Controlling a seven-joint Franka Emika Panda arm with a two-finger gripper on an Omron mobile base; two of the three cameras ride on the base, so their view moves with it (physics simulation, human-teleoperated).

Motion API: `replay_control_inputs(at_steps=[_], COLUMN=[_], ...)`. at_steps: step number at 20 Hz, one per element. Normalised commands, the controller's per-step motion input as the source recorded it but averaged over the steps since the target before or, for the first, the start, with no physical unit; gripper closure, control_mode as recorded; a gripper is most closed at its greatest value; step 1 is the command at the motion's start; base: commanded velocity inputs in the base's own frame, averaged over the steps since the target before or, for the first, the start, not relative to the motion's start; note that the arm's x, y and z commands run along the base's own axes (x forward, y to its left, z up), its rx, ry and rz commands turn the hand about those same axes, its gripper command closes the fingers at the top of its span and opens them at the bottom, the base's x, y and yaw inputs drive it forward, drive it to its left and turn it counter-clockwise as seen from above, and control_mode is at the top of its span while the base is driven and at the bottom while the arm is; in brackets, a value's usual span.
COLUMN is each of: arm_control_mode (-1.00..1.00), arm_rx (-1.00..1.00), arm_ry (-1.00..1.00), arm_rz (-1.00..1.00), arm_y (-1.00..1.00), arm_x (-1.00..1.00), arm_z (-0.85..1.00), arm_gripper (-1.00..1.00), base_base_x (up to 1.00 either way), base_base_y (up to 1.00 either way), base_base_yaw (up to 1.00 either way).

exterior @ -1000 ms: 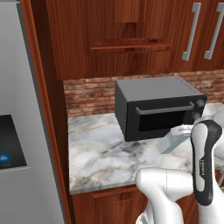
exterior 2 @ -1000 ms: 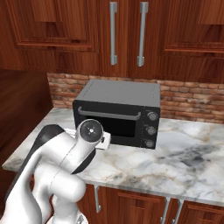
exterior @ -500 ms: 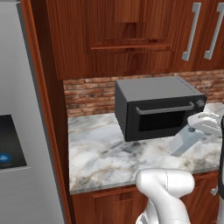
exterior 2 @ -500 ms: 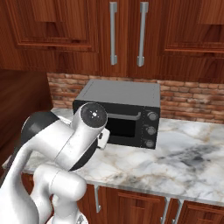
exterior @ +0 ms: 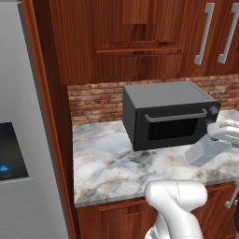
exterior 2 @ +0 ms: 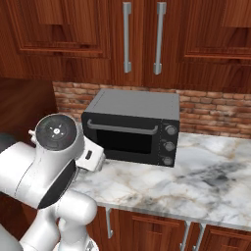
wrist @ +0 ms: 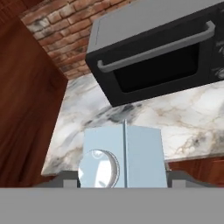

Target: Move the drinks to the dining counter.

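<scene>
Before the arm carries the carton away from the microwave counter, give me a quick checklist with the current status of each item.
1. Carton sits in the gripper: ok, seen in the hand view.
2. Carton lifted off the marble counter: ok.
3. Carton apart from the microwave: ok.
4. Finger contact on the carton's sides: cannot tell, tips hidden.
5. Carton upright: not ok, tilted in the left base view.
6. Dining counter located: cannot tell.
</scene>
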Motion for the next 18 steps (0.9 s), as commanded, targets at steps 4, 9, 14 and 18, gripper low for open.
replay_control_inputs(at_steps=[4,9,14,18], arm_control_mode=[-1.00,-1.00,-1.00,-1.00], arm_rx=[-0.05,0.00,-0.04,-0.07], arm_ry=[-0.26,-0.02,0.03,0.10], arm_rz=[-0.03,0.00,-0.04,-0.03], arm_y=[0.18,0.02,0.05,0.11], arm_x=[-0.30,-0.09,-0.18,-0.02], arm_z=[0.16,0.41,0.61,0.55], arm_gripper=[1.00,1.00,1.00,1.00], base_base_x=[0.00,0.00,0.00,0.00], base_base_y=[0.00,0.00,0.00,0.00], base_base_yaw=[0.00,0.00,0.00,0.00])
